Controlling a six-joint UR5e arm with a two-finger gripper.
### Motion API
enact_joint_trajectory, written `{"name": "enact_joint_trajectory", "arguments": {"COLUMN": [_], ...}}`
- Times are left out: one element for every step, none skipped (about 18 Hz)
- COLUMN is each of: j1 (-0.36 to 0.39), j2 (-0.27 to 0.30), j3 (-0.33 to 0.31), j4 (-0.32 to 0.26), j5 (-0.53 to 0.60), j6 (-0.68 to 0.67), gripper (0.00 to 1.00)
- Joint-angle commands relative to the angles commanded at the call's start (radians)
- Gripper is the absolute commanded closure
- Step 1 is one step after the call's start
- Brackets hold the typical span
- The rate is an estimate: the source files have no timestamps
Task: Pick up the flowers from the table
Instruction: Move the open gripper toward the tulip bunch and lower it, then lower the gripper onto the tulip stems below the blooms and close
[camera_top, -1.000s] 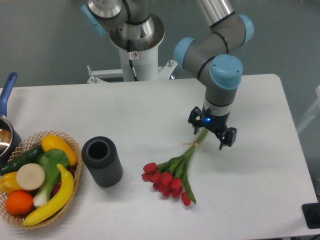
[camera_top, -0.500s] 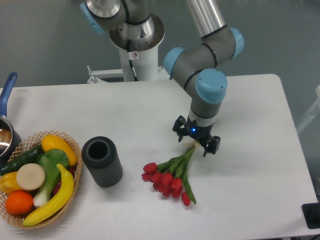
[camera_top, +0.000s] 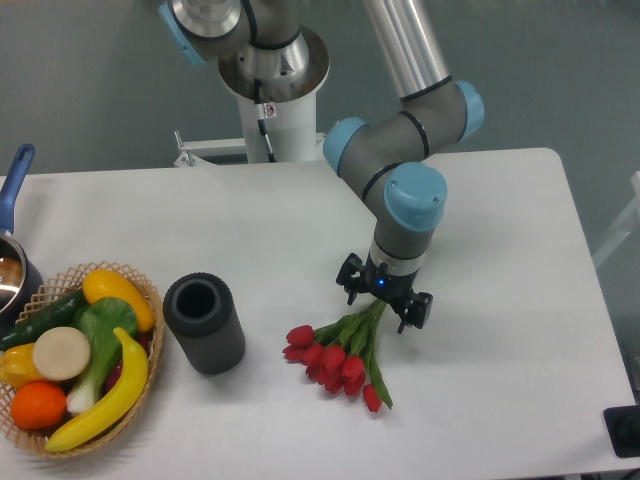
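Here the flowers (camera_top: 338, 352) lie flat on the white worktop (camera_top: 500, 370), red buds fanned toward the lower left and green stems running up and to the right. The tool (camera_top: 384, 299) stands directly over the upper stem ends, its two dark fingers spread wide, one on each side of the stems, nothing gripped between them. Whether the fingertips touch the stems cannot be told. The buds are small, smooth and rounded, the leaves long and narrow. The worktop is matte and smooth with rounded corners. To the left stands a dark grey cylinder (camera_top: 204, 322), hollow at the top, with a faintly textured wall. Further left, a woven wicker basket (camera_top: 148, 300) holds glossy fruit and vegetables.
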Motion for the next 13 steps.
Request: {"name": "enact_joint_trajectory", "arguments": {"j1": [-0.002, -0.005, -0.006, -0.006, -0.006, -0.008, -0.008, -0.008, -0.008, -0.008, -0.008, -0.008, -0.012], "j2": [-0.002, -0.002, -0.003, -0.003, -0.005, -0.006, -0.008, -0.008, -0.009, -0.009, -0.011, -0.012, -0.02], "j3": [0.002, 0.002, 0.0, 0.0, -0.005, -0.006, -0.006, -0.003, -0.003, -0.003, -0.003, -0.002, 0.003], "j4": [0.0, 0.0, 0.0, 0.0, 0.0, 0.0, 0.002, 0.002, 0.002, 0.002, 0.003, 0.003, 0.003], "j5": [0.0, 0.0, 0.0, 0.0, 0.0, 0.0, 0.0, 0.0, 0.0, 0.0, 0.0, 0.0, 0.0], "j6": [0.0, 0.0, 0.0, 0.0, 0.0, 0.0, 0.0, 0.0, 0.002, 0.0, 0.002, 0.0, 0.0], "gripper": [0.0, 0.0, 0.0, 0.0, 0.0, 0.0, 0.0, 0.0, 0.0, 0.0, 0.0, 0.06, 0.13]}}
